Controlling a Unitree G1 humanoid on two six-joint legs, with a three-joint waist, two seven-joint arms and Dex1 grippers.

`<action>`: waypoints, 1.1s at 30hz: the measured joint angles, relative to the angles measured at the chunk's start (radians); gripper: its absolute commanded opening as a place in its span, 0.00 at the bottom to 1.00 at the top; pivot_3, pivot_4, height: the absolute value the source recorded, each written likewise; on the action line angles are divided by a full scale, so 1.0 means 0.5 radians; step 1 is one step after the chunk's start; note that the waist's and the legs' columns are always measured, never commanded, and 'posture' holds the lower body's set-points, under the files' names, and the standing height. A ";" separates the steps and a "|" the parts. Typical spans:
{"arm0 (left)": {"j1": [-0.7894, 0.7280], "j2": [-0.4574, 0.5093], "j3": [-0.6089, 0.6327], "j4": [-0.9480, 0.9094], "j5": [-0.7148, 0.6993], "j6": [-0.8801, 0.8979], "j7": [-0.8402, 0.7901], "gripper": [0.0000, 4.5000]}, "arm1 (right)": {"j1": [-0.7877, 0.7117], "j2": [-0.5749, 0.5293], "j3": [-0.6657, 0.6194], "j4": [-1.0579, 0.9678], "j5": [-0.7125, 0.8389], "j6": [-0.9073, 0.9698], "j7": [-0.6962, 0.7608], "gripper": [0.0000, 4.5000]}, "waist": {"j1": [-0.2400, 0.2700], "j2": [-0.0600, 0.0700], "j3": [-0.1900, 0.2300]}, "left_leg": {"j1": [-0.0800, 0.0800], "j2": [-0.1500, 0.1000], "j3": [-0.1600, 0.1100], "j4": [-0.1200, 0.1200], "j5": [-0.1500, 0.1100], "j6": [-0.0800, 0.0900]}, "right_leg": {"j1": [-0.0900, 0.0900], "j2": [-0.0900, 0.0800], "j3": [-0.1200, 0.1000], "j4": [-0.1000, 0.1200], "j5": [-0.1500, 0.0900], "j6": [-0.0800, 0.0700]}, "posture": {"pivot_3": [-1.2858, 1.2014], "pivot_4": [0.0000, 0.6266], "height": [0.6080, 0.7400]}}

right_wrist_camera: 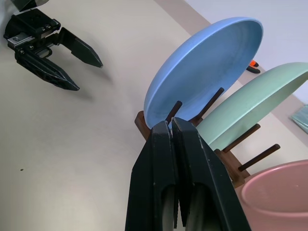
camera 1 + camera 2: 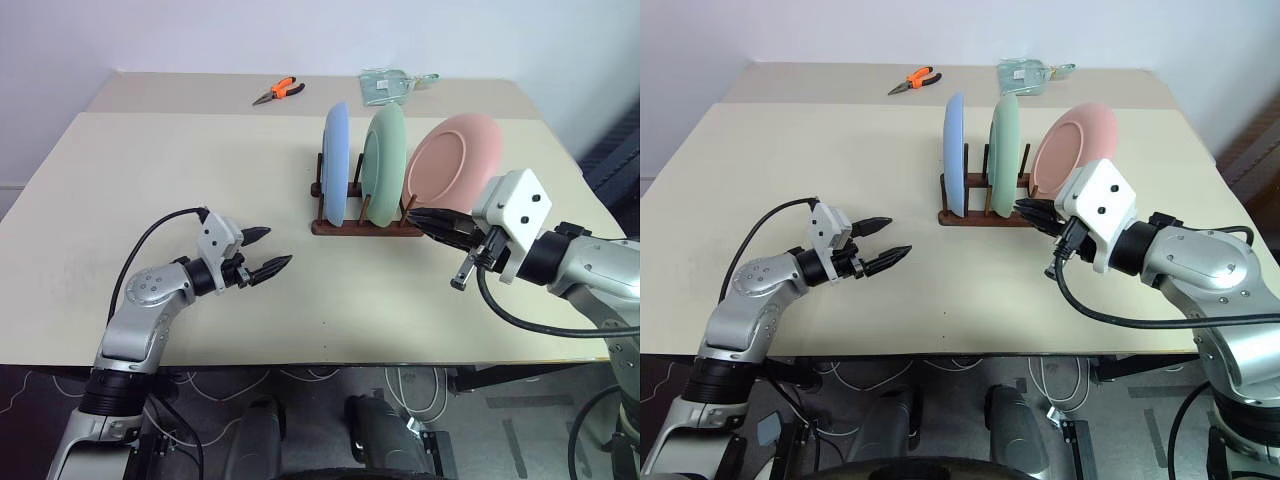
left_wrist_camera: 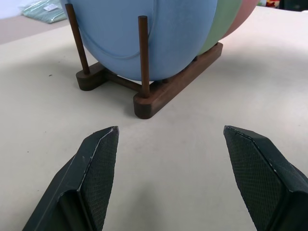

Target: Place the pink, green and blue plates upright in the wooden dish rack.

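Both grippers are hovering over the table while I am watching from the head camera. My left gripper (image 2: 268,250) is hanging with its two black fingers spread wide apart, gripping nothing, pointing toward the rack from the left half of the table, well apart from it. My right gripper (image 2: 420,219) is sitting with its fingers pressed tightly together, empty, its tips just beside the right end of the dish rack (image 2: 366,226).

That dark brown wooden rack is standing on the table (image 2: 150,180) a little right of the middle, nearer the far edge than the near one. All three plates are standing on edge in it: the blue plate (image 2: 336,165) at the left end between thin upright pegs, the green plate (image 2: 384,165) in the middle, and the pink plate (image 2: 455,160) at the right end, leaning back more than the other two.

I am seeing a matte beige top, smooth, with a few small dark specks. A second, slightly greyer table (image 2: 180,88) is butting against the far edge. On it, orange-handled pliers (image 2: 278,92) are lying left of centre and a pale green packet (image 2: 385,85) is lying to their right. Behind it a plain white wall (image 2: 300,30) is rising. Cables (image 2: 330,385) are trailing on the grey floor below the near edge.
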 measured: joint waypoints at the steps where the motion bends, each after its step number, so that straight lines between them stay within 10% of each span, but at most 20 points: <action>1: 0.000 0.000 0.000 0.000 0.000 0.000 0.000 0.80 | 0.000 -0.002 0.000 0.000 0.001 0.000 -0.001 0.01 | 0.000 0.000 0.000 | 0.000 0.000 0.000 0.000 0.000 0.000 | 0.000 0.000 0.000 0.000 0.000 0.000 | 0.52 0.24 0.94; 6: -0.017 0.035 -0.015 0.014 0.000 0.002 -0.048 0.80 | 0.236 -0.471 0.139 0.816 -0.703 -0.485 -0.112 0.01 | 0.011 -0.002 -0.001 | 0.000 -0.004 0.006 0.003 0.000 0.000 | 0.006 -0.007 0.001 -0.013 0.002 -0.003 | 0.52 0.24 0.94; 33: -0.014 0.031 -0.034 0.037 0.001 -0.004 -0.045 0.80 | -0.366 -0.070 0.437 1.163 -1.093 -1.002 -0.135 0.01 | -0.001 0.008 -0.002 | 0.004 -0.001 0.012 0.006 -0.004 0.007 | -0.001 0.001 0.011 0.008 -0.001 0.004 | 0.52 0.24 0.94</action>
